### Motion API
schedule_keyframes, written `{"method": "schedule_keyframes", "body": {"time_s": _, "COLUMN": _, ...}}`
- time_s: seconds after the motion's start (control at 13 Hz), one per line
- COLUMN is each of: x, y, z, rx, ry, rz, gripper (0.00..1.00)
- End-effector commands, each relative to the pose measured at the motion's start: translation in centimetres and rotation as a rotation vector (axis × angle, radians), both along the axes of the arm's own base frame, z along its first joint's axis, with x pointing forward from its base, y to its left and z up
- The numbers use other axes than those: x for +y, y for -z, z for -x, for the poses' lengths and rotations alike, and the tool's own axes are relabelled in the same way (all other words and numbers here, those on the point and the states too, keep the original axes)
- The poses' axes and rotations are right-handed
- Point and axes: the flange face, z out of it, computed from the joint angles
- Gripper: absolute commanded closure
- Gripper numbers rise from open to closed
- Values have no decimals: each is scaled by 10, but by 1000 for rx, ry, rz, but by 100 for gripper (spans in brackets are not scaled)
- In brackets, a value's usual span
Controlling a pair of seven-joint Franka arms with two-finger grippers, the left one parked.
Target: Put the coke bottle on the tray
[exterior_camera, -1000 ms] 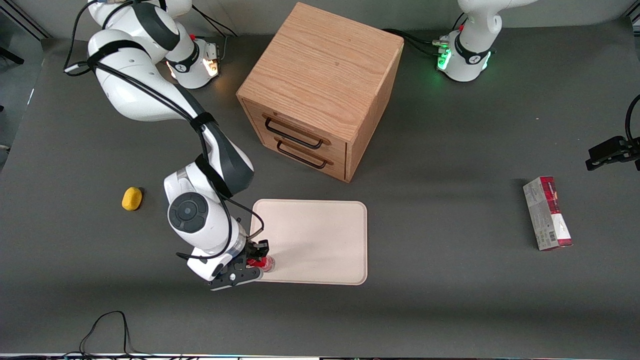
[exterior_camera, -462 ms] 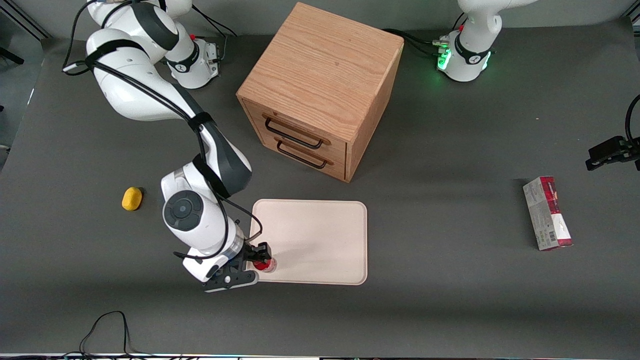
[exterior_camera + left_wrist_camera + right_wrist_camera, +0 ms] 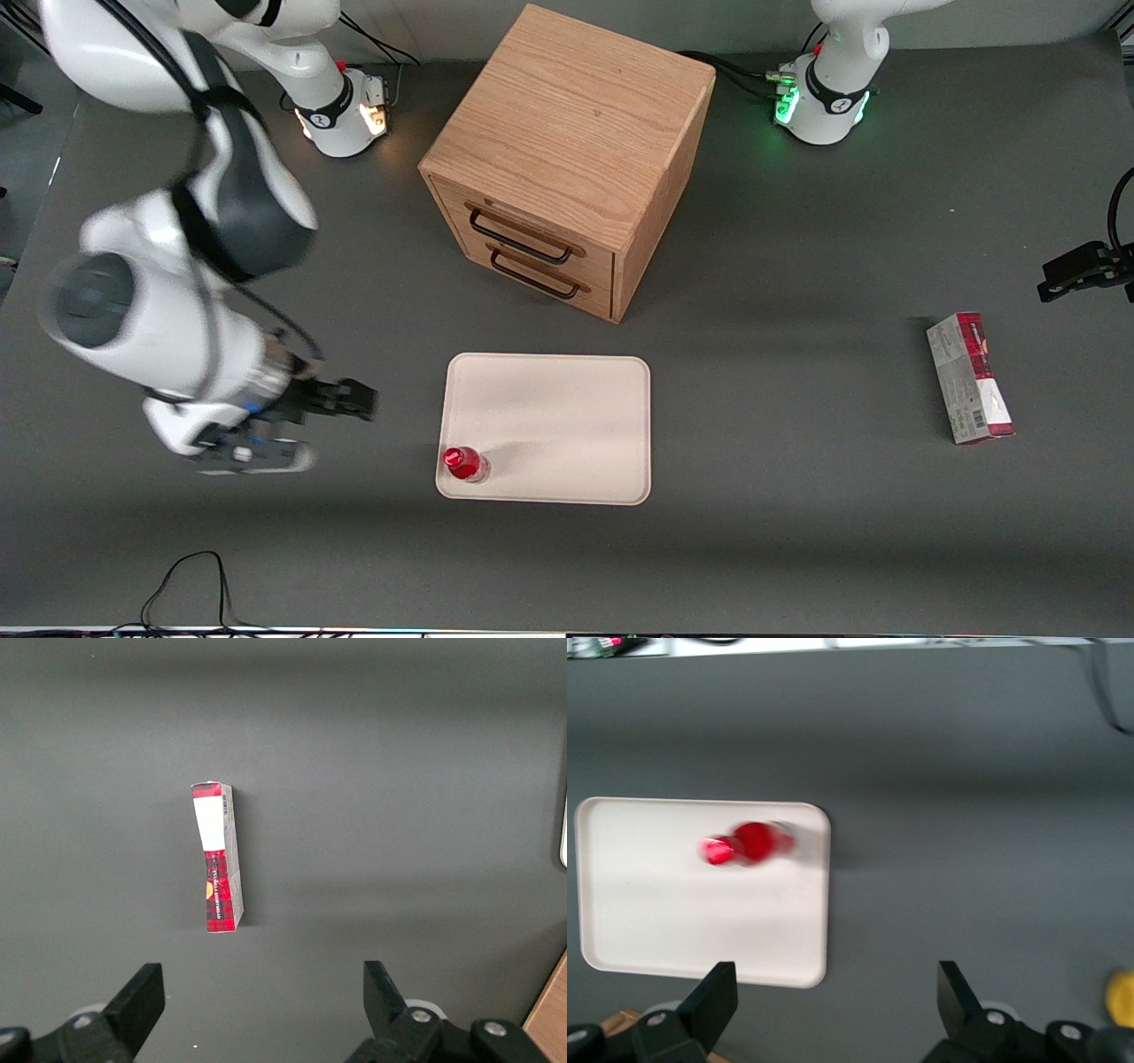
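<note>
1. Red bottle (image 3: 464, 463) now stands alone in the tray's (image 3: 567, 416) corner nearest the front camera and the working arm.
2. Half a second ago the claw (image 3: 350, 400) gripped it; now it hangs released, well clear over the worktop (image 3: 797, 496).
3. Placement looks done.
4. No lettering is legible on the bottle or the red-and-grey carton (image 3: 969, 378).

White rounded arm (image 3: 168, 328) with dark grey joint bands, black cable, black hand (image 3: 341, 400).
</note>
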Motion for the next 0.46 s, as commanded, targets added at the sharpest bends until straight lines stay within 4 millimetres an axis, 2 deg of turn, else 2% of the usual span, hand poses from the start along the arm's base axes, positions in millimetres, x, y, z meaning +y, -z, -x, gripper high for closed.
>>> {"method": "schedule_keyframes", "body": {"time_s": 0.0, "x": -89, "y": -6, "z": 77, "rx": 45, "ry": 55, "rz": -2, "gripper": 0}}
{"method": "schedule_keyframes", "body": {"time_s": 0.08, "x": -104, "y": -10, "z": 101, "rx": 31, "ry": 70, "rz": 3, "gripper": 0}}
{"method": "schedule_keyframes", "body": {"time_s": 0.15, "x": -107, "y": -15, "z": 118, "rx": 28, "ry": 74, "rz": 16, "gripper": 0}}
{"method": "schedule_keyframes", "body": {"time_s": 0.23, "x": -112, "y": -20, "z": 128, "rx": 25, "ry": 76, "rz": 44, "gripper": 0}}
{"method": "schedule_keyframes", "body": {"time_s": 0.38, "x": -116, "y": -35, "z": 134, "rx": 19, "ry": 74, "rz": 74, "gripper": 0}}
